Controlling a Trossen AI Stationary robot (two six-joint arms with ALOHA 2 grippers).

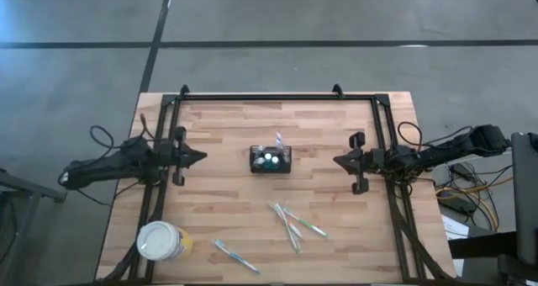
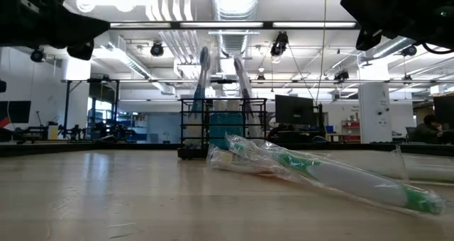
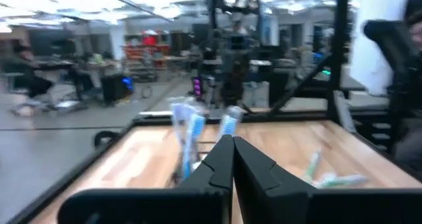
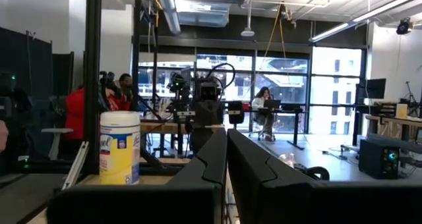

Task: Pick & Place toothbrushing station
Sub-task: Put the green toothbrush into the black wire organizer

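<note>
Looking straight down, a pale wooden bench [image 1: 227, 151] fills the middle of the view, edged by a black frame. Two dark arms reach in from opposite sides and face each other across it.

At the left edge, the left pincer [image 1: 198, 156] points toward the centre with its two fingers pressed together and nothing between them. At the right edge, the right pincer [image 1: 338, 160] mirrors it, fingers also together and holding nothing. Both are well apart from everything on the bench.

Between them, near the bench's middle, stands the caddy [image 1: 271, 160], a small black wire-mesh box. It sits upright, with toothbrushes [image 2: 204, 74] standing in it and rising above its rim. From bench height, the caddy [image 2: 223, 127] shows as a dark open frame, the brushes leaning slightly toward each other.

Nearer the front edge, several wrapped toothbrushes [image 1: 294, 223] lie loose in a small pile, crossing one another. One more brush [image 1: 235, 256] lies alone, to the left of that pile. In the front left corner stands a round white-and-yellow tub [image 1: 162, 241], upright, its lid on.

From the left wrist, the closed fingers point at the caddy's blue-and-white brushes. Beyond the bench is a large workshop with desks, screens and seated people.
</note>
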